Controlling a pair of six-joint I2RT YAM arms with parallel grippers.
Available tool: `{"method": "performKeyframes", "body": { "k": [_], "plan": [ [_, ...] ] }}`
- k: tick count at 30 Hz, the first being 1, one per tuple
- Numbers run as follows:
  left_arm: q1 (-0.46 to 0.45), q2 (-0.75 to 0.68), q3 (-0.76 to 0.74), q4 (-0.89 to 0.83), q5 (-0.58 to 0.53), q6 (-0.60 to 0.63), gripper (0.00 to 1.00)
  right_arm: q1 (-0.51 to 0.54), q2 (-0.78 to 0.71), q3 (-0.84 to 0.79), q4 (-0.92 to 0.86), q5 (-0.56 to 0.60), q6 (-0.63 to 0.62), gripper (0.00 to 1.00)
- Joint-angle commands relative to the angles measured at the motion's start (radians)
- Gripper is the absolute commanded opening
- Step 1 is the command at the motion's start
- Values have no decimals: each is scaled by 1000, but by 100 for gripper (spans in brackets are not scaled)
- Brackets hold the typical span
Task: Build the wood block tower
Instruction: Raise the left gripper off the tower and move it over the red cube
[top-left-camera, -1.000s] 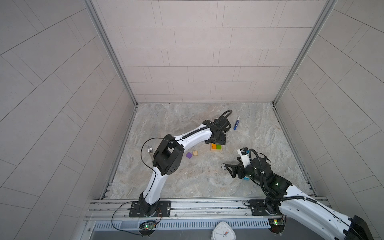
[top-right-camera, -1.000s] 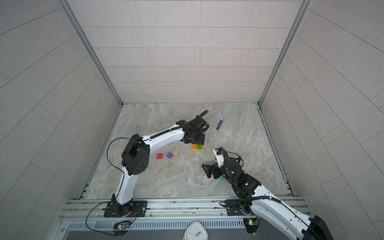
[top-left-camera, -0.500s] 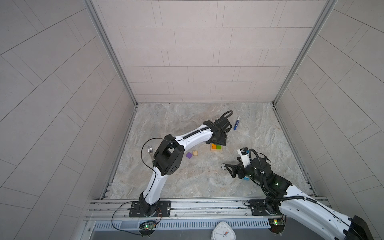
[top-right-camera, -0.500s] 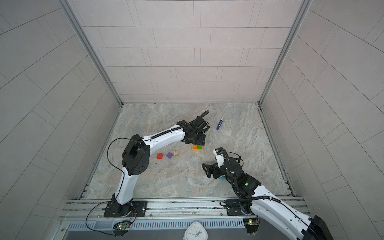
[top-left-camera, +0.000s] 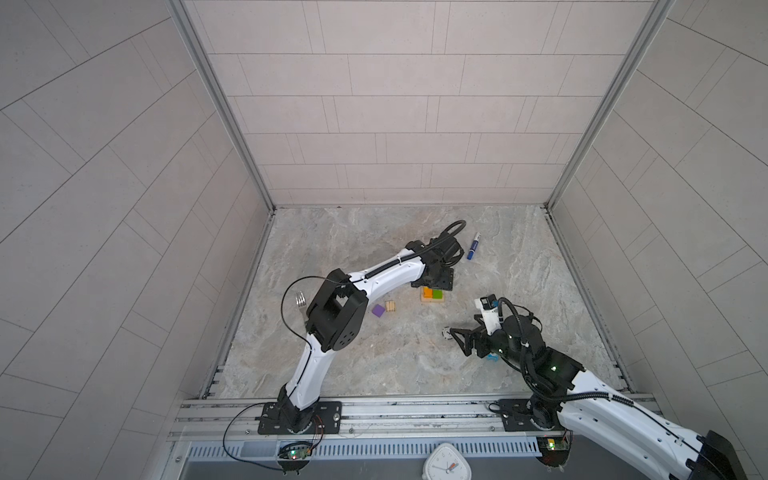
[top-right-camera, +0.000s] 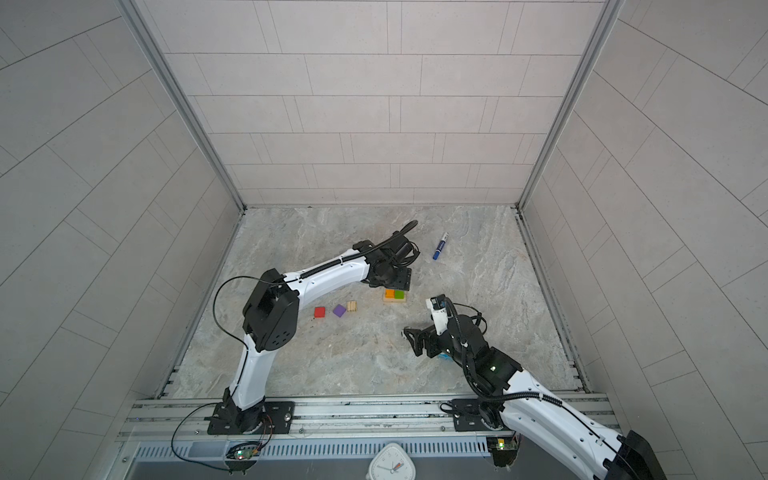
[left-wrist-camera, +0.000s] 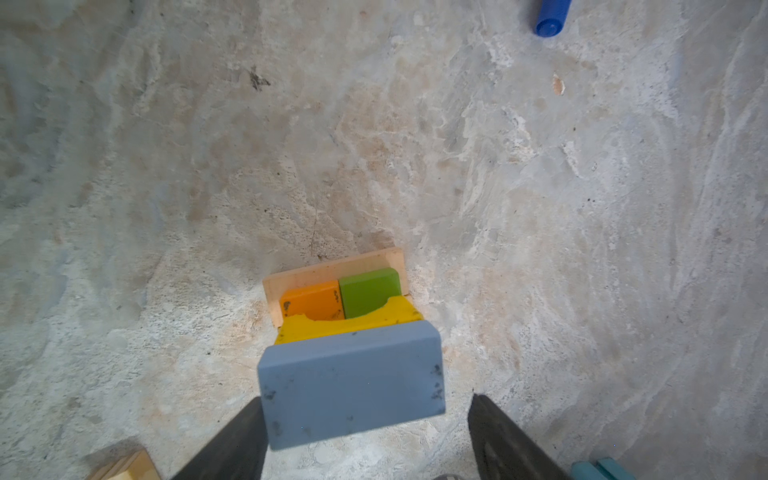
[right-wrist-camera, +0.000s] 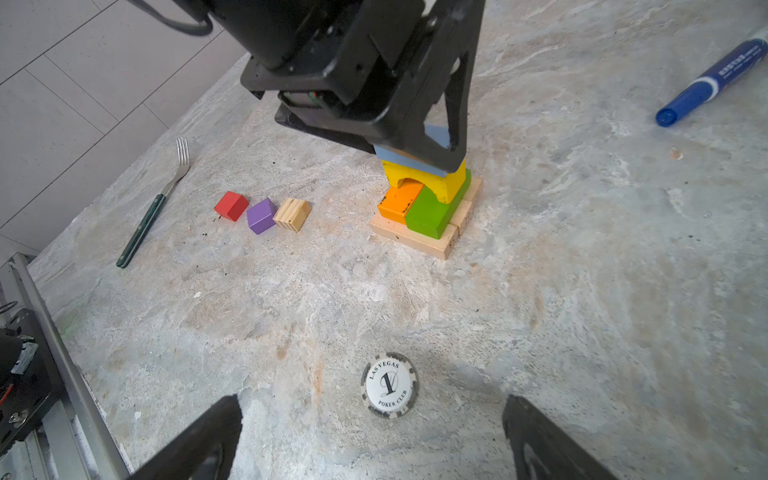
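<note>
**Four layers: blue block (left-wrist-camera: 351, 382) tops tower (right-wrist-camera: 428, 212)**

The left claw (left-wrist-camera: 365, 399) straddles the block on the yellow arch (right-wrist-camera: 451, 183), seemingly slack, with a gap on one side. The right claw (right-wrist-camera: 372, 399) gapes empty above a poker chip (right-wrist-camera: 389, 384). Three cubes (right-wrist-camera: 261, 216) lie beside the tower.

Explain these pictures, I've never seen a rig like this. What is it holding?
Two robot arms work on a table. Two pictures look down from overhead; two come from cameras on the arms' wrists. The left gripper sits over a block tower, its fingers either side of the blue block on top; a gap shows, so it seems not gripped. The right gripper is open and empty above a poker chip. Three cubes, a fork and a marker lie loose.
</note>
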Motion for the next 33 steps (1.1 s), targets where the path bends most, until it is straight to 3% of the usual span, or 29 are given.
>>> {"method": "performKeyframes", "body": {
  "k": [1,7,15,25,33],
  "plan": [
    [4,-48,23,-12,-5,8,81,5,-6,-11,5,15,4,100],
    [12,-56,39,-31,-2,26,81,5,-9,-8,-4,26,3,100],
    [43,-129,18,-39,40,54,82,4,31,30,-33,183,34,99],
    [110,-282,-157,10,108,85,84,0,273,125,79,223,-22,100],
    [203,-432,-401,49,132,101,87,-1,315,149,103,209,-108,99]
  ]
}}
